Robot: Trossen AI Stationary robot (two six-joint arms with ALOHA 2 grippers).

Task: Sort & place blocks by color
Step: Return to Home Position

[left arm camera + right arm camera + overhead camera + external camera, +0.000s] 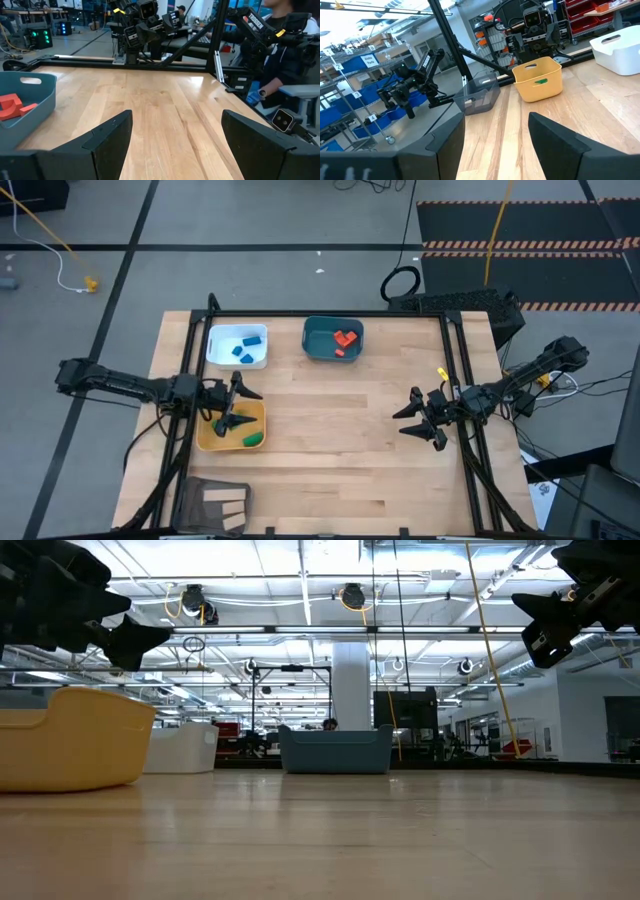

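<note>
Both empty: left claw (238,412) wide open with yellow tray (205,443) and green block (251,440) beneath it, right claw (408,420) part open above bare table (340,455).

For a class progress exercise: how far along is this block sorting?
Done: blue blocks in white bin, red blocks in teal bin, green block in yellow bin, tan blocks in mesh bin. In hand: nothing; left arm over the yellow bin, right arm near the table's right edge, jaws open. Left: no loose blocks.
</note>
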